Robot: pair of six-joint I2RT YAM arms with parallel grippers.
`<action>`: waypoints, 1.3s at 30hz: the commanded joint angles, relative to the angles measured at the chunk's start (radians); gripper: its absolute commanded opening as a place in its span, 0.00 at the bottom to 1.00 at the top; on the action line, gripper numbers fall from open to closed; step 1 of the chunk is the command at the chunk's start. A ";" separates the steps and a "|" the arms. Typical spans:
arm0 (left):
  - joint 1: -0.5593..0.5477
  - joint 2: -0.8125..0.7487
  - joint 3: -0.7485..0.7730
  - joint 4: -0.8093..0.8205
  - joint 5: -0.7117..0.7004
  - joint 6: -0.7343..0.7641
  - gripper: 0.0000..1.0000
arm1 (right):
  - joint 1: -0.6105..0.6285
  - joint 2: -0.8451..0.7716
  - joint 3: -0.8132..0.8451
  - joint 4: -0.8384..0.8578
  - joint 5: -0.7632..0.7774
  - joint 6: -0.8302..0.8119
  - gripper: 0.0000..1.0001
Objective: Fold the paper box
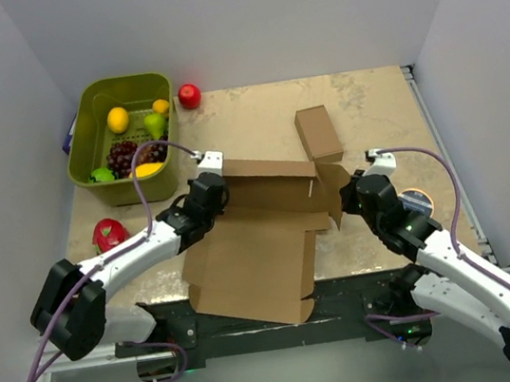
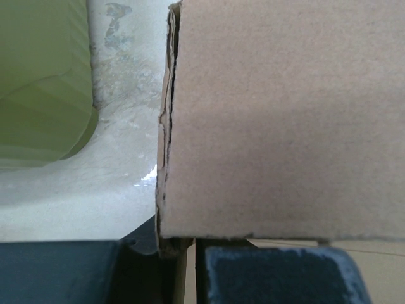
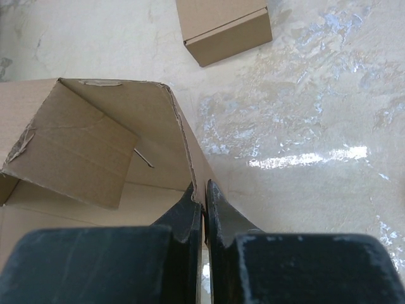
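— Where is the paper box [image 1: 255, 258] now?

— It sits half opened on the table [image 1: 367, 107], just on the near side of the small cardboard box [image 1: 318, 133], towards the arms. Its back wall and its right side wall stand up. The big front panel lies low, pointing to the arm bases.

— How will it handle, do you think?

— I judge it light and rather stiff. It is corrugated board, so it should bend only along the creases. One edge looks a little ragged, so I think a hard pull can tear it. The best hold seems to be the top edge of a raised wall, near a corner.

— And the grippers?

— The left gripper [image 2: 183, 246] is closed on the end of the back wall, the end far from the small cardboard box. The edge of the board goes down between its fingers. The right gripper [image 3: 203, 195] is almost fully closed, and it pinches the thin edge of the right wall, on the near side of the small cardboard box. Both hold the paper box and nothing else.
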 commanded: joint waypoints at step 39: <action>0.222 -0.226 0.237 -0.161 0.491 -0.014 0.82 | -0.012 -0.113 0.254 -0.068 -0.142 0.010 0.83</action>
